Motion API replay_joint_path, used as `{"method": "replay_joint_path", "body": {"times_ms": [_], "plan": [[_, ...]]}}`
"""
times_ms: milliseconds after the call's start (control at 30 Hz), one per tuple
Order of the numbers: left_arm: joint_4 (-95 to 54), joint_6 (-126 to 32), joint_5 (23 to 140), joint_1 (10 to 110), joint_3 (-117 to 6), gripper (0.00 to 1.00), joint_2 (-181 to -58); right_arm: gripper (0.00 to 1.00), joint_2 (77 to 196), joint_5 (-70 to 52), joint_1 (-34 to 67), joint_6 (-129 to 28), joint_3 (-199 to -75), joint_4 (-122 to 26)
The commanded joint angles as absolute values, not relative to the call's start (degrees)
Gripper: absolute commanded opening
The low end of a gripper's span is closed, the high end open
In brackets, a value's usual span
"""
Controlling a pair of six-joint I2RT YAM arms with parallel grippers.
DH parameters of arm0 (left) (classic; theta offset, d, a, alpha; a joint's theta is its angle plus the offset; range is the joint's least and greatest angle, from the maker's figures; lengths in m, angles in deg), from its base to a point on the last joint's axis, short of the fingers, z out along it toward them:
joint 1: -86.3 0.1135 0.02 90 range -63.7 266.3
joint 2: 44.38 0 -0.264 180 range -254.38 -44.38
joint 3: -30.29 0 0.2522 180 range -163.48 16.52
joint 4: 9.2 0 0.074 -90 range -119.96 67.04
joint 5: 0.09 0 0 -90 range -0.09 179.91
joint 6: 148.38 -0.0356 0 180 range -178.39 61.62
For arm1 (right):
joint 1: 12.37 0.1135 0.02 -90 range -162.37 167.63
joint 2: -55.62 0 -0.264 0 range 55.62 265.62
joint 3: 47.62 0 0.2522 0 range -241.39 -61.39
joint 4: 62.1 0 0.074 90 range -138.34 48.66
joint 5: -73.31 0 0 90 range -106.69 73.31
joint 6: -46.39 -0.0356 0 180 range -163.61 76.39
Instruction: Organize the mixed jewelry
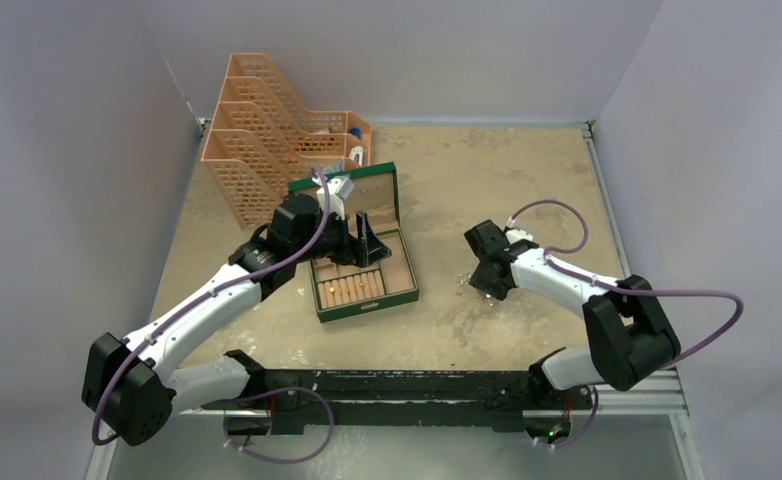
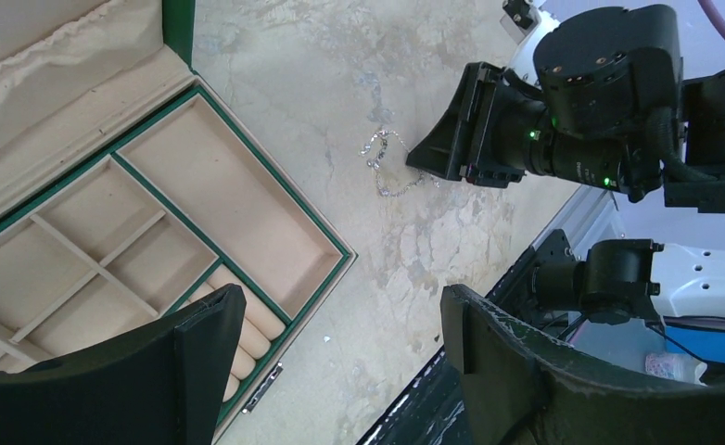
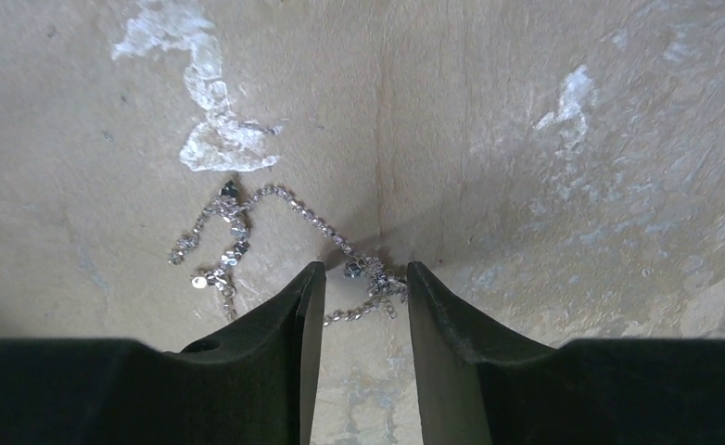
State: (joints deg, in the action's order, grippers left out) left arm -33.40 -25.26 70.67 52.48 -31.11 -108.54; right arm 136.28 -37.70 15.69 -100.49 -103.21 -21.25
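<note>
A silvery chain [image 3: 232,229] lies tangled on the bare tabletop; it also shows in the left wrist view [image 2: 391,167] and faintly in the top view [image 1: 464,284]. My right gripper [image 3: 363,273] is open and low over it, with one end of the chain between its fingertips. The open green jewelry box [image 1: 367,310] has beige compartments [image 2: 220,185]. Tiny gold specks [image 1: 352,288] sit on its ring rolls. My left gripper [image 2: 336,311] is open and empty above the box.
An orange mesh file organizer [image 1: 267,130] stands at the back left, behind the box's raised lid [image 1: 352,190]. The black base rail [image 1: 417,385] runs along the near edge.
</note>
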Motion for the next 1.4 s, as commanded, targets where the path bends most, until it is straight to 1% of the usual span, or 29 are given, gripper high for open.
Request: {"method": "replay_joint_path", "body": {"times_ms": [0,33,100,200,300,667,933,1100,1267,1367], "plan": [[-32.1,-26.9,71.3,52.3,-32.4,0.77,-107.2,0.38,137.3,-37.3,16.8,-102.8,-102.4,-21.2],[-32.2,-26.9,71.3,52.3,-32.4,0.77,-107.1,0.33,137.5,-37.1,17.1,-102.8,-102.4,-21.3],[-32.2,-26.9,71.5,52.3,-32.4,0.77,-107.1,0.20,137.8,-36.2,17.8,-101.7,-102.3,-22.0],[-32.3,-26.8,71.8,52.2,-32.3,0.77,-107.2,0.07,137.9,-36.2,19.3,-100.8,-102.6,-22.1],[-32.2,-26.7,71.6,52.2,-32.3,0.77,-107.4,0.00,138.1,-37.4,19.7,-100.5,-103.3,-21.7],[-32.1,-26.4,71.4,52.3,-33.2,0.77,-107.5,0.00,135.6,-46.9,20.9,-97.5,-111.6,-14.2],[-34.2,-23.3,74.9,52.3,-34.8,0.77,-107.2,0.00,131.0,-51.3,20.9,-90.7,-116.8,-12.5],[-34.3,-21.6,76.2,52.3,-35.9,0.76,-106.8,0.00,128.1,-46.5,21.0,-80.0,-120.4,-18.2],[-35.1,-20.0,78.2,52.3,-37.3,0.76,-106.1,0.00,126.6,-42.7,21.1,-74.3,-124.7,-20.8],[-35.6,-19.4,80.3,52.3,-38.3,0.76,-105.4,0.00,125.8,-37.8,21.1,-69.5,-127.0,-23.7]]}}
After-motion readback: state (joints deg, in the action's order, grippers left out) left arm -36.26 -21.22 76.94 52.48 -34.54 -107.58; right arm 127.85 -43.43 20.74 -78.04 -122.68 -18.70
